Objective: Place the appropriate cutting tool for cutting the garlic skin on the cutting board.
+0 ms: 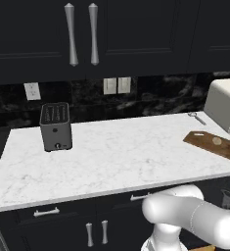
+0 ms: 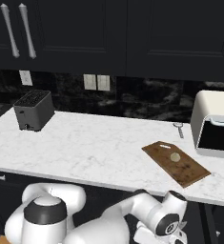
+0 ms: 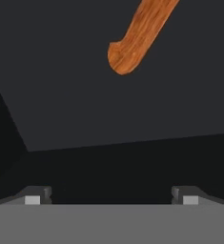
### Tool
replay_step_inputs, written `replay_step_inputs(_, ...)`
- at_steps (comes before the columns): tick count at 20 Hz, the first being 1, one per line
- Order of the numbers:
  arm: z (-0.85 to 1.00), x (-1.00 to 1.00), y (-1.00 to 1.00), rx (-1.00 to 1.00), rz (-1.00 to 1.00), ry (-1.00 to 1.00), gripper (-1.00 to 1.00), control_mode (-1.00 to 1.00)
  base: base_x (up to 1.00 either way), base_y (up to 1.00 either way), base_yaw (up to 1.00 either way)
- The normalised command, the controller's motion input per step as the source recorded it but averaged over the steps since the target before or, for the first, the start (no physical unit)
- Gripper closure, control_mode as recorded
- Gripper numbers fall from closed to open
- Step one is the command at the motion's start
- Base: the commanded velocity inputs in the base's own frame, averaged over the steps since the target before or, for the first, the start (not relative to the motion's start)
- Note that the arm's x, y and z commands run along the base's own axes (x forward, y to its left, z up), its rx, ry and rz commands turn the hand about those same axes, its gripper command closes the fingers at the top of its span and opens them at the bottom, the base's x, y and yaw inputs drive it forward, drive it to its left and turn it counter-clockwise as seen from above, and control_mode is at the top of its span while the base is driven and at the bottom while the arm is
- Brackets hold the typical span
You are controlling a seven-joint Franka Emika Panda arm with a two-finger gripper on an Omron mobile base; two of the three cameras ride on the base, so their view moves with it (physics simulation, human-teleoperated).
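Black cabinet doors with long silver handles point(image 1: 82, 34) are seen above a white marbled worktop point(image 1: 111, 152) backed by a dark stone splashback. On that worktop, the cutting board point(image 2: 176, 163) is laid flat at an angle, with the garlic point(image 2: 175, 157) resting on its upper half, near the end with the pale slot. Both are found well above the tool point(image 3: 111, 198), which is lowered below the worktop's front edge, in front of the dark lower cabinets.

In the hand view, the two dark fingertips point(image 3: 33, 196) are held wide apart with nothing between them, so the tool is spread and grips nothing. Ahead of the tool, a rounded orange-brown wooden handle point(image 3: 135, 40) is seen lying on a dark flat surface, well apart from the fingertips; what kind of tool it belongs to cannot be told.

Beyond the board, a small silver utensil point(image 2: 178, 128) lies on the worktop just beside a pale boxy appliance point(image 2: 213, 124) with a dark opening. Far to the other side, a dark grey toaster point(image 1: 56, 126) stands upright. Wall outlets point(image 1: 32, 90) and switch plates point(image 1: 116, 85) are fixed to the splashback. No brand, label or readable writing can be made out on anything.
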Motion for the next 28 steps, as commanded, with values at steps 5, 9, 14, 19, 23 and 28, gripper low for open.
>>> replay_step_inputs(5,0.27,-0.52,-0.03,0.0,-0.06,0.0,-1.0,-1.0,0.0,0.0,0.0)
replay_step_inputs(9,0.22,0.39,-0.22,0.0,-0.12,0.0,-1.0,-1.0,0.0,0.0,0.0)
replay_step_inputs(14,0.0,0.55,-0.01,-0.01,-0.24,0.0,-1.0,-1.0,0.0,0.0,0.0)
replay_step_inputs(19,0.0,0.08,-0.14,0.0,-0.06,0.0,-1.0,-1.0,0.0,0.0,0.0)
replay_step_inputs(23,0.0,0.0,-0.04,0.0,0.0,0.0,-1.0,-1.0,0.0,0.0,0.0)
replay_step_inputs(28,0.0,0.01,-0.02,0.0,0.0,0.0,-1.0,-1.0,0.0,0.0,0.0)
